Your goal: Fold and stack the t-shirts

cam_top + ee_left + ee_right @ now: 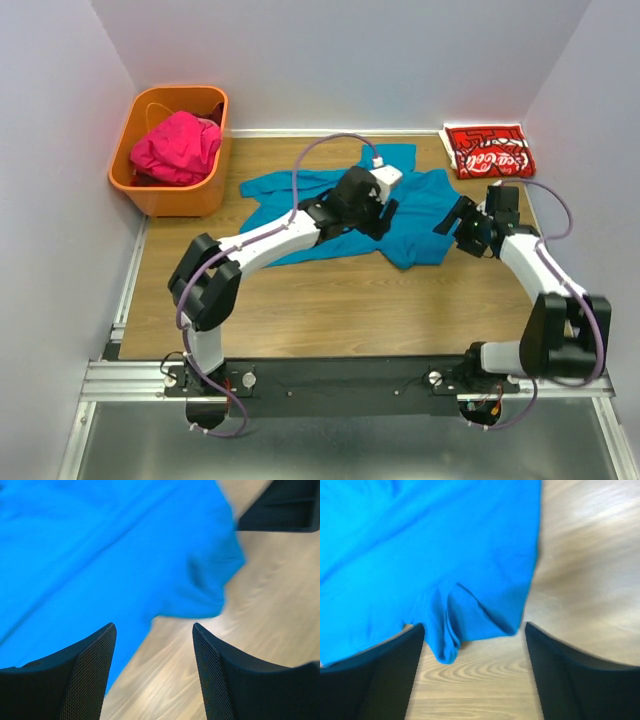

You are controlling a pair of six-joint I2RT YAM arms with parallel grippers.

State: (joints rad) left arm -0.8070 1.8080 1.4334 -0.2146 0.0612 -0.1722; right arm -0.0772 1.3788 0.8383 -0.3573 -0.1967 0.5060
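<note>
The left gripper (153, 628) and right gripper (474, 628) hang open and empty over the blue shirt (410, 235), so each should pinch its near edge squarely, then spread it flat.

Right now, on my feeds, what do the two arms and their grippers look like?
Both the left arm and right arm have white links and black joint housings. A lilac cable loops along each. The left gripper and right gripper have wide, black, tapering fingers with a fine mesh texture on their inner faces. No markings show.
</note>
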